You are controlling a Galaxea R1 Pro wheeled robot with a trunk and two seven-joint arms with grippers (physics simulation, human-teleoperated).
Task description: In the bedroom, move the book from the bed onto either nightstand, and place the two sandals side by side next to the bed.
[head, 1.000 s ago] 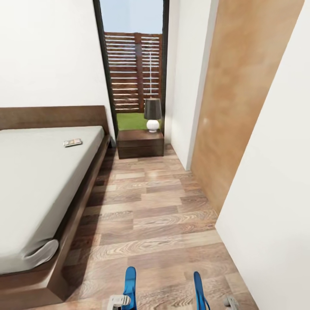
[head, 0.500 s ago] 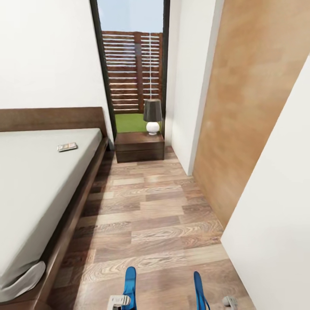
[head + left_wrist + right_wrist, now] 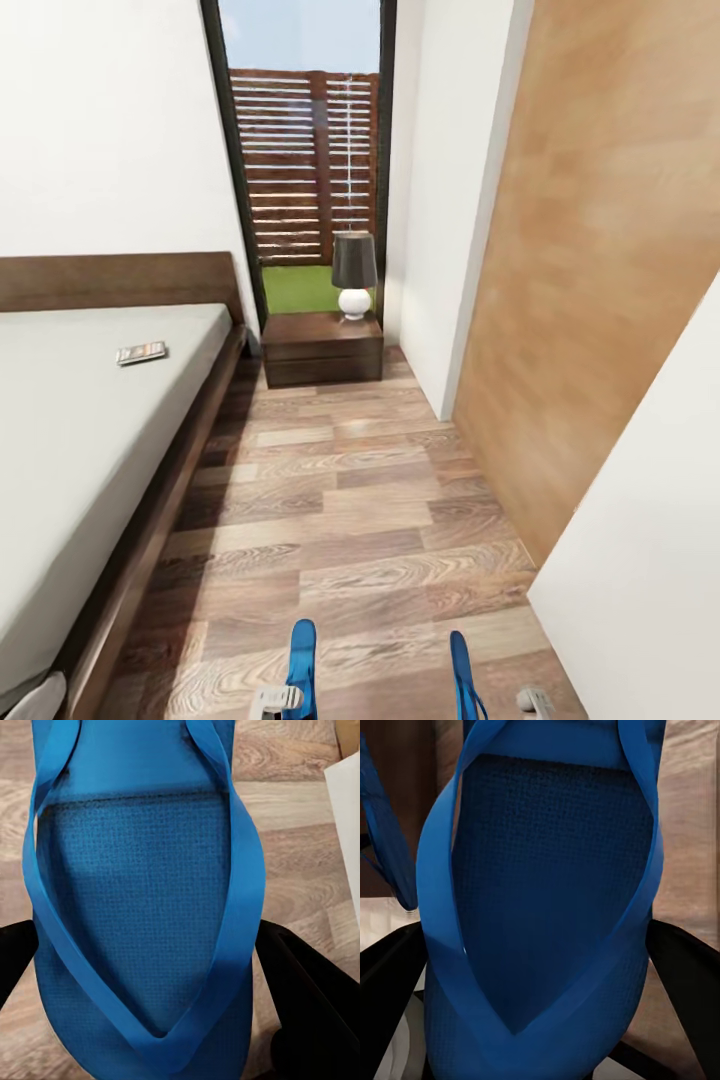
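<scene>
book (image 3: 141, 352) on bed (image 3: 70, 430), cover lettering unreadable, sandals (image 3: 302, 660) unmarked

Both arms sit low and close in front of the trunk, side by side. The left gripper (image 3: 272, 700) is clamped on a thin bright-blue flat sandal (image 3: 301, 660), its dark fingers (image 3: 311, 1012) pressing the sole's two edges. The right gripper (image 3: 530, 700) likewise pinches a second blue sandal (image 3: 461, 672) between black fingers (image 3: 690, 979).
</scene>
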